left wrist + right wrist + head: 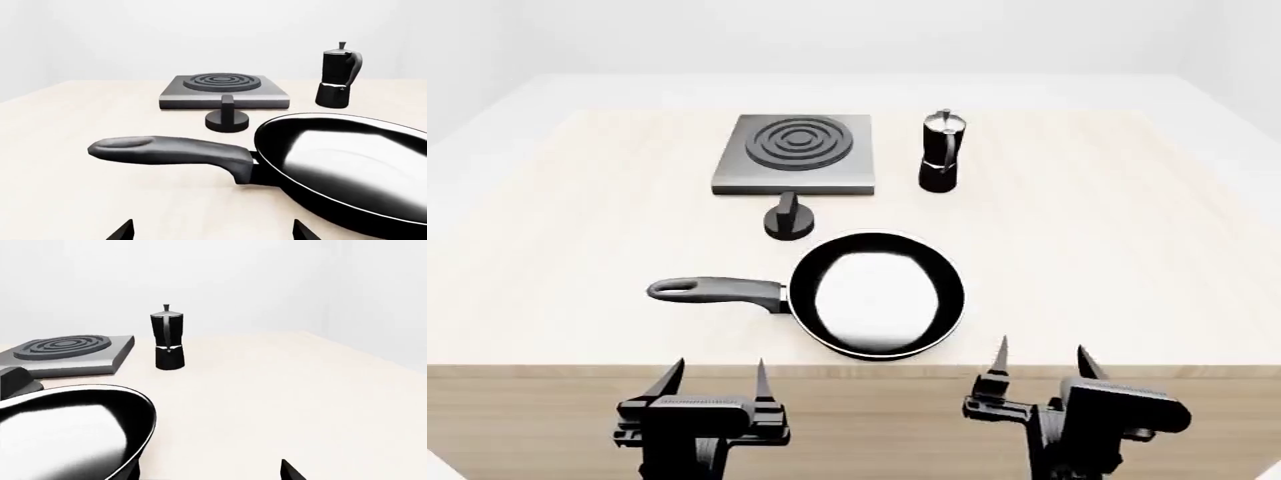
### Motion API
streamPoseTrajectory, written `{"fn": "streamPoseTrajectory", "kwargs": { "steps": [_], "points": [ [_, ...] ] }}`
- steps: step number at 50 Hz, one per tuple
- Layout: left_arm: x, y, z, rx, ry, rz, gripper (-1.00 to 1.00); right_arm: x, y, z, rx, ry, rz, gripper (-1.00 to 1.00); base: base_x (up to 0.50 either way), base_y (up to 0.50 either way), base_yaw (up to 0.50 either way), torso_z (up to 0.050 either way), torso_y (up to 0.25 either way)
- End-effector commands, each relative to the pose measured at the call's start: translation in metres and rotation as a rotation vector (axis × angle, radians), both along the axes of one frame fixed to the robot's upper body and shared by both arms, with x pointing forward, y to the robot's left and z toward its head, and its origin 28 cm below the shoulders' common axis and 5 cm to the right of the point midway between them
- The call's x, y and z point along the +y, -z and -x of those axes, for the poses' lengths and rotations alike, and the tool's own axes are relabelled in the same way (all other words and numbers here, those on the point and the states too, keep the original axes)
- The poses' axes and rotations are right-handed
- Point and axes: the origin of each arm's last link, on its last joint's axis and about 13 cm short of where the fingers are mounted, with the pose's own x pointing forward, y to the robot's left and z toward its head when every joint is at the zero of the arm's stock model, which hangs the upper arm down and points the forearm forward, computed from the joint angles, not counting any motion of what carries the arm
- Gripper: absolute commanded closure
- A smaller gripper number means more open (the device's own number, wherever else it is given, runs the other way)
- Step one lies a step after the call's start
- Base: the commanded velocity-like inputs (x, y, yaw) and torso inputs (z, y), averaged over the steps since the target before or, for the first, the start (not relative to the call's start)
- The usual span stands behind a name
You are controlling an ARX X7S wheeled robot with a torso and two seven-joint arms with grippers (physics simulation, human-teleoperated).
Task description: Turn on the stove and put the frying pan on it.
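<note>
Below the table (1174,300) edge, both end effectors, left (714,378) and right (1041,362), fingertips spread, upward

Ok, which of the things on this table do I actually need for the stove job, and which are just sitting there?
Needed:
stove, the grey slab with burner rings
knob, standing in front of the stove
frying pan, handle pointing toward the left arm's side

Just there:
moka pot, beside the stove

Table (1121,250) carries stove (797,152) (knob (787,217) separate), frying pan (878,294), moka pot (942,150).
</note>
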Motion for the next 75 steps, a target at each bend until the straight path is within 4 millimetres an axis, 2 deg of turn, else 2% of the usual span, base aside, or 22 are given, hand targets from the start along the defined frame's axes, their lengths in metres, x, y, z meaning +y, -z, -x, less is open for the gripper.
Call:
{"fn": "streamPoseTrajectory", "kwargs": {
  "steps": [1, 7, 20, 21, 22, 24, 26, 27, 28, 29, 32, 36, 50, 75],
  "points": [
    [0.0, 0.001, 0.0, 0.004, -0.006, -0.007, -1.0, -0.065, -0.038, 0.002, -0.092, 0.368, -0.029, -1.0, 0.0, 0.0, 0.0, 0.0, 0.0],
    [0.0, 0.003, -0.001, 0.006, -0.006, -0.012, -1.0, -0.078, -0.042, 0.008, -0.103, 0.434, -0.024, -1.0, 0.0, 0.0, 0.0, 0.0, 0.0],
    [-0.001, 0.001, 0.0, 0.029, 0.007, 0.014, -1.0, -0.077, -0.037, 0.002, -0.086, 0.424, -0.021, -1.0, 0.0, 0.0, 0.0, 0.0, 0.0],
    [0.0, -0.004, -0.002, 0.056, -0.066, 0.013, -1.0, -0.076, -0.037, 0.002, -0.084, 0.424, -0.021, -1.0, 0.0, 0.0, 0.0, 0.0, 0.0],
    [-0.001, -0.013, 0.0, 0.064, -0.054, 0.058, -1.0, -0.076, -0.037, 0.001, -0.081, 0.423, -0.022, -1.0, 0.0, 0.0, 0.0, 0.0, 0.0],
    [-0.004, -0.054, 0.007, 0.046, -0.006, 0.065, -1.0, -0.075, -0.041, -0.001, -0.08, 0.421, -0.015, -1.0, 0.0, 0.0, 0.0, 0.0, 0.0],
    [-0.003, -0.078, 0.005, 0.079, 0.01, 0.102, -1.0, -0.074, -0.044, 0.0, -0.08, 0.421, -0.014, -1.0, 0.0, 0.0, 0.0, 0.0, 0.0],
    [-0.002, -0.116, 0.0, -0.002, 0.062, 0.196, -1.0, -0.075, -0.041, 0.0, -0.077, 0.418, -0.018, -1.0, 0.0, 0.0, 0.0, 0.0, 0.0],
    [-0.002, -0.126, 0.002, 0.047, 0.073, 0.17, -1.0, -0.075, -0.04, 0.0, -0.073, 0.416, -0.018, -1.0, 0.0, 0.0, 0.0, 0.0, 0.0],
    [-0.002, -0.15, 0.001, 0.012, 0.082, 0.106, -1.0, -0.075, -0.038, -0.001, -0.064, 0.412, -0.022, -1.0, 0.0, 0.0, 0.0, 0.0, 0.0],
    [0.001, -0.174, -0.009, -0.009, 0.052, 0.068, -1.0, -0.075, -0.04, -0.002, -0.051, 0.411, -0.023, -1.0, 0.0, 0.0, 0.0, 0.0, 0.0],
    [0.0, -0.182, -0.013, 0.003, 0.08, 0.071, -1.0, -0.076, -0.039, -0.001, -0.044, 0.412, -0.026, -1.0, 0.0, 0.0, 0.0, 0.0, 0.0],
    [0.002, -0.175, -0.016, 0.02, 0.076, 0.07, -1.0, -0.073, -0.038, -0.002, -0.027, 0.389, -0.021, -1.0, 0.0, 0.0, 0.0, 0.0, 0.0],
    [0.007, -0.174, -0.02, 0.015, 0.065, 0.081, -1.0, -0.071, -0.036, -0.003, -0.008, 0.38, -0.023, -1.0, 0.5, -0.04, 0.0, 0.0, 0.0]
  ]
}}
